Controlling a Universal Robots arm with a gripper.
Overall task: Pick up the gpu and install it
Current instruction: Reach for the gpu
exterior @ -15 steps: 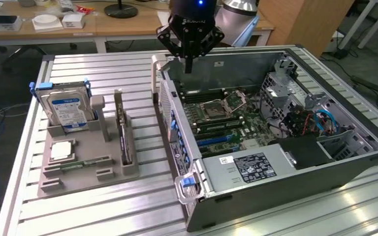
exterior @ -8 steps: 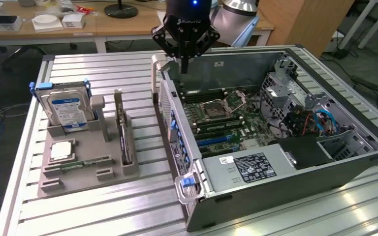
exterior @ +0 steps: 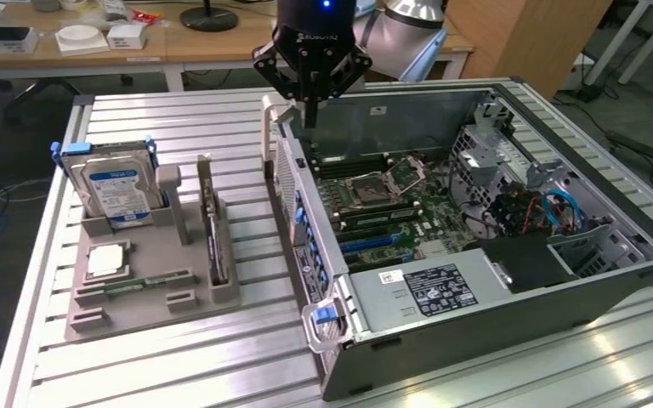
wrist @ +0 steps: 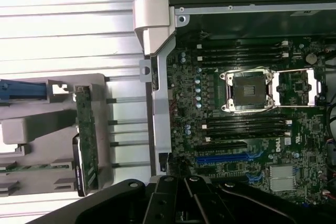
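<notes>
The gpu [exterior: 217, 248] stands on edge in a slot of the grey holder [exterior: 150, 297], at the exterior view's left of the open computer case [exterior: 462, 280]. From the wrist it is a narrow strip, the gpu [wrist: 86, 140] seen from above. My gripper [exterior: 309, 117] hangs above the far left corner of the case, fingers pointing down and shut with nothing between them. It is well apart from the card. My gripper [wrist: 184, 190] sits near the left edge of the motherboard [wrist: 247, 103].
The holder also carries a silver blue-labelled hard drive [exterior: 116, 191], a square chip [exterior: 106, 259] and a green memory stick [exterior: 133, 280]. Cables and a drive cage [exterior: 530, 204] fill the right part of the case. Everything rests on a slatted metal table [exterior: 190, 357].
</notes>
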